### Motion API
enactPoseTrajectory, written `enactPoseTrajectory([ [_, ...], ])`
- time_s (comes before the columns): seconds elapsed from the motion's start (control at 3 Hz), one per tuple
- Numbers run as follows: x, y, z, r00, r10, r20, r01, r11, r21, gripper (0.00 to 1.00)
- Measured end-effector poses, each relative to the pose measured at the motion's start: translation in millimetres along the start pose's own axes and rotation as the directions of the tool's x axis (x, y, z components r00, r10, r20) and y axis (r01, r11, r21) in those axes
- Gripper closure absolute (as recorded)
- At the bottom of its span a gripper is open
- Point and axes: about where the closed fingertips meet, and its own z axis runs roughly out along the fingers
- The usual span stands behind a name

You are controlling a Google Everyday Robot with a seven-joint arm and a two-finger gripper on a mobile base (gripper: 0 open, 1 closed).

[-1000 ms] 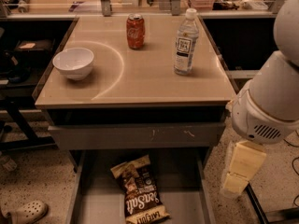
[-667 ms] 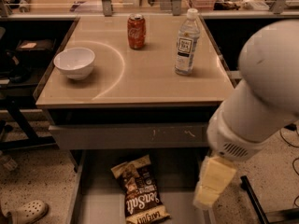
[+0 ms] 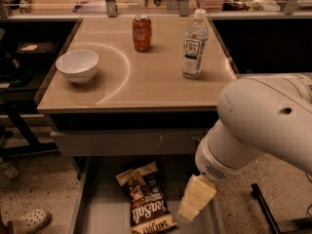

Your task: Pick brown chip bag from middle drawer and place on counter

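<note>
The brown chip bag (image 3: 146, 204) lies flat on the floor of the open middle drawer (image 3: 102, 213), below the closed grey drawer front (image 3: 122, 143). My gripper (image 3: 189, 209), cream-coloured at the end of the big white arm (image 3: 263, 121), hangs over the drawer's right part, just right of the bag and close to its lower right edge. I cannot tell whether it touches the bag. The beige counter (image 3: 146, 82) with its pale arc mark is above the drawers.
On the counter stand a white bowl (image 3: 77, 66) at the left, a red soda can (image 3: 142, 32) at the back middle and a water bottle (image 3: 194, 45) at the right. A pale shoe (image 3: 27, 222) lies on the speckled floor at the lower left.
My arm has swung left and closer in, bringing the gripper from beside the drawer's right edge to over the drawer next to the bag. The bag has not moved.
</note>
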Motion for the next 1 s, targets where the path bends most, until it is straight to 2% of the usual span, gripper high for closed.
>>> enactPoseTrajectory([
  [0.33,0.2,0.4,-0.4,1.000,-0.002,-0.002,0.002,1.0000,-0.001,0.00],
  [0.67,-9.6,8.9,20.7,1.000,0.005,0.019,-0.005,0.9999,-0.010,0.00],
  [1.0,-34.0,23.4,76.5,0.998,0.042,0.041,-0.040,0.9981,-0.046,0.00],
])
